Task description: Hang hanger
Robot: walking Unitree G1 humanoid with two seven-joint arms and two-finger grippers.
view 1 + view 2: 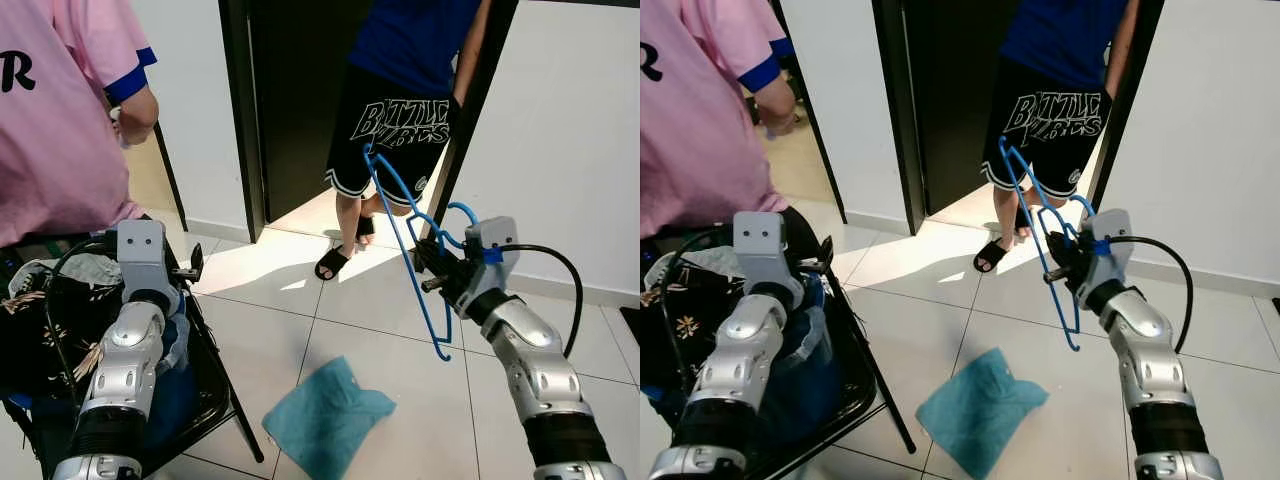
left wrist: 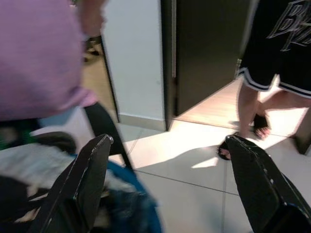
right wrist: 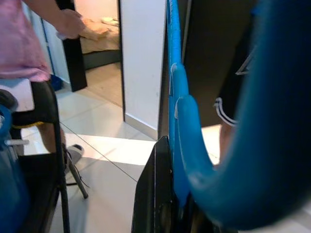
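- Up at middle right, the right gripper (image 1: 432,262) pinches a blue hanger (image 1: 405,235).
- Lower left, the left gripper (image 2: 170,184) is wide open, holding nothing, over a basket (image 1: 215,385).

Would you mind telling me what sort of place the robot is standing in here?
Most likely a home: a tiled floor, a dark doorway leading to another room, and a laundry basket of clothes beside the robot.
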